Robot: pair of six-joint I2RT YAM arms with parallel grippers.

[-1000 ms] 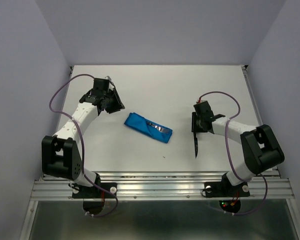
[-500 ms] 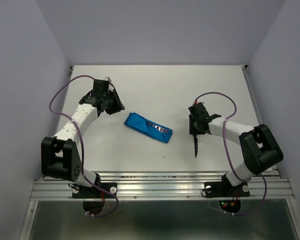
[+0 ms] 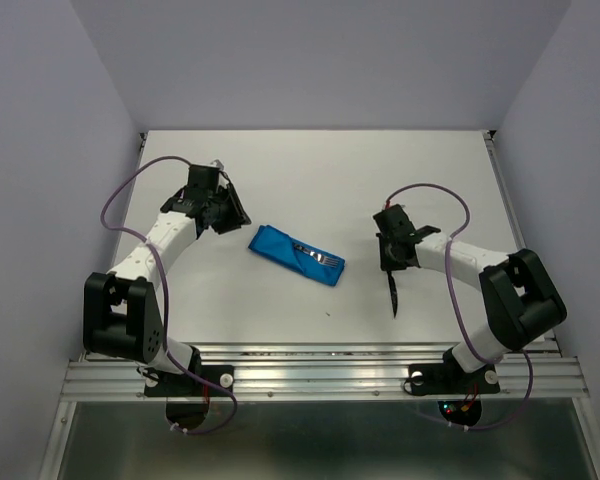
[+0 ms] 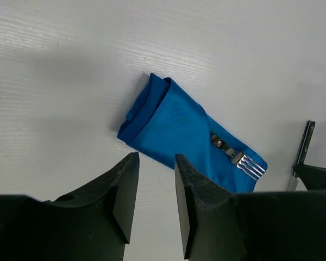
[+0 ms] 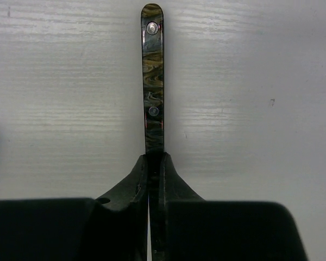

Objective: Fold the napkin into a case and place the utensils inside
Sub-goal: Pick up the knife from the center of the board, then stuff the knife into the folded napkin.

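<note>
The left end effector is open. Its two black fingers stand apart with nothing between them. Just past its tips lies the case, a soft, bright blue cloth folded into a long flat pouch. The shiny silver prongs of the fork poke out of its far end. The right end effector is shut tight on the thin knife. The dark, swirly handle with two round metal dots sticks straight out ahead of the fingers. The bench is white with fine lines. The walls are plain pale purple.
</note>
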